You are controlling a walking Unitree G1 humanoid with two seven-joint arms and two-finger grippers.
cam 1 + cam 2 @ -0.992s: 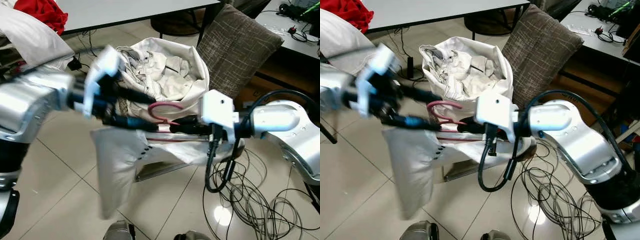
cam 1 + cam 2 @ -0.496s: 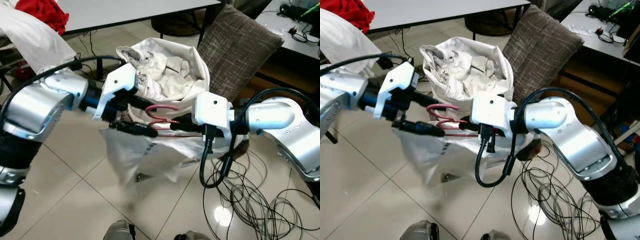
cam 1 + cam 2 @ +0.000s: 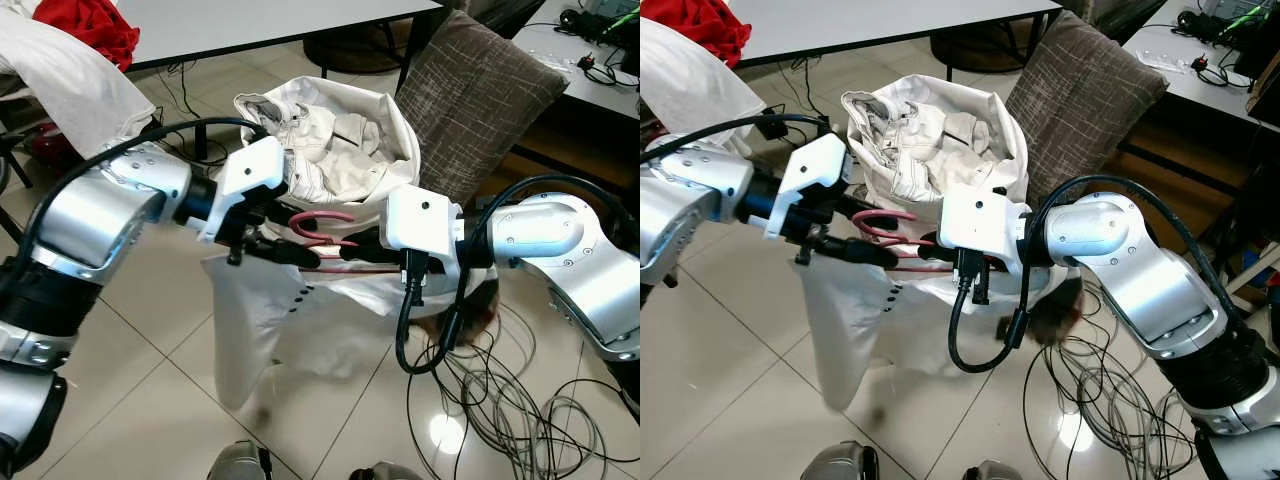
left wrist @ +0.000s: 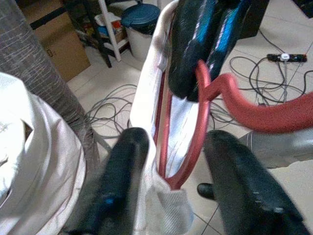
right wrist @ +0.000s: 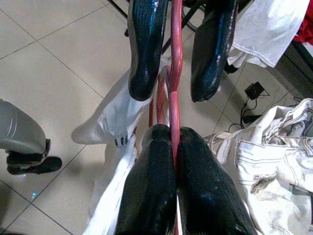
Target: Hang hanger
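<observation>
Red hanger (image 3: 322, 228) held in the air between the two arms, in front of a white laundry bag (image 3: 330, 140) full of pale clothes; a white garment (image 3: 250, 320) hangs from the hanger toward the tiled floor (image 3: 120, 390).

Right gripper (image 5: 173, 161) clamped tight on the hanger's bar, fingers pressed together around it; left gripper (image 4: 171, 166) parted, its two fingers straddling the red end loop and the garment's edge, apparently not yet squeezing either, though blur near the fingertips makes contact hard to judge.

Risks: the garment sits loosely on one end of the hanger; if the left gripper pulls along the bar without first closing on the cloth, it may drag the fabric off and drop it to the floor; a twist between the two grips could rotate the hanger within the right gripper.

View differences: the left wrist view shows the gap between the left fingers and the cloth folded at the loop; the right wrist view shows the firm pinch on the bar; the head views give the hook's curve, a brown cushion (image 3: 480, 90) far right and cables (image 3: 500, 400) on the floor near right.
</observation>
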